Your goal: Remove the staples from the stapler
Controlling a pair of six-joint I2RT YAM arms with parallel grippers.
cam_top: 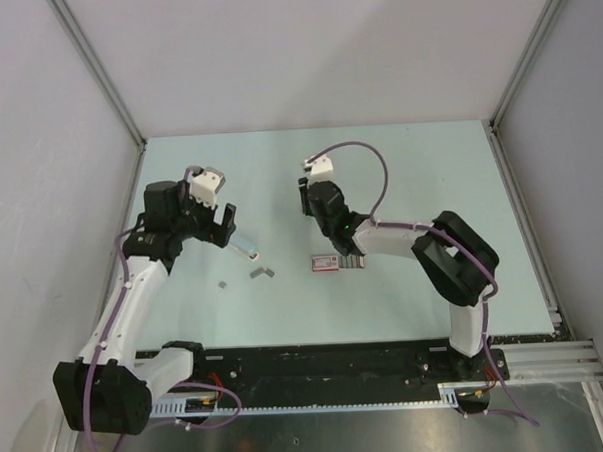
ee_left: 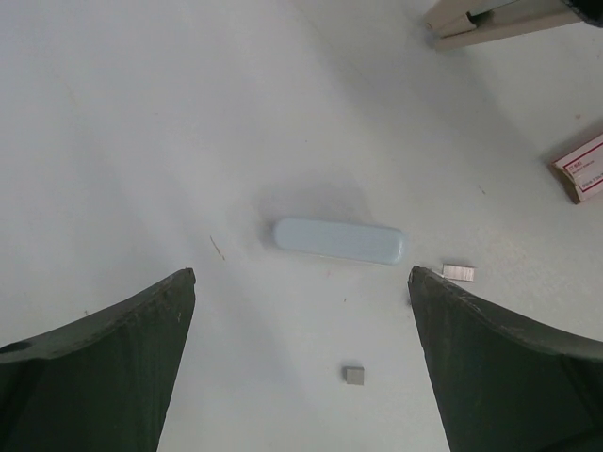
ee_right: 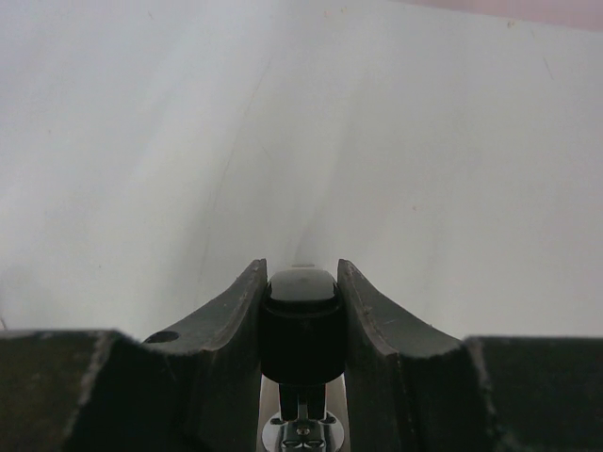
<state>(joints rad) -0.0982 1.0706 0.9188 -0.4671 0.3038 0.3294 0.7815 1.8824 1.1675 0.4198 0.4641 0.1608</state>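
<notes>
The right tool [ee_right: 300, 266] gripped the stapler [ee_right: 301, 325] by its black end, the left tool [ee_left: 301, 273] gaped wide, and any tug might have twisted it loose.

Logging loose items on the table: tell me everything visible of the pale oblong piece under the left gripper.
The pale oblong piece is a slim pill-shaped bar, light blue-grey, smooth and matte like plastic, rounded at both ends. It lies flat on the table, nothing touching it, under the open left gripper. A short staple strip lies close to one end, apart from it.
</notes>
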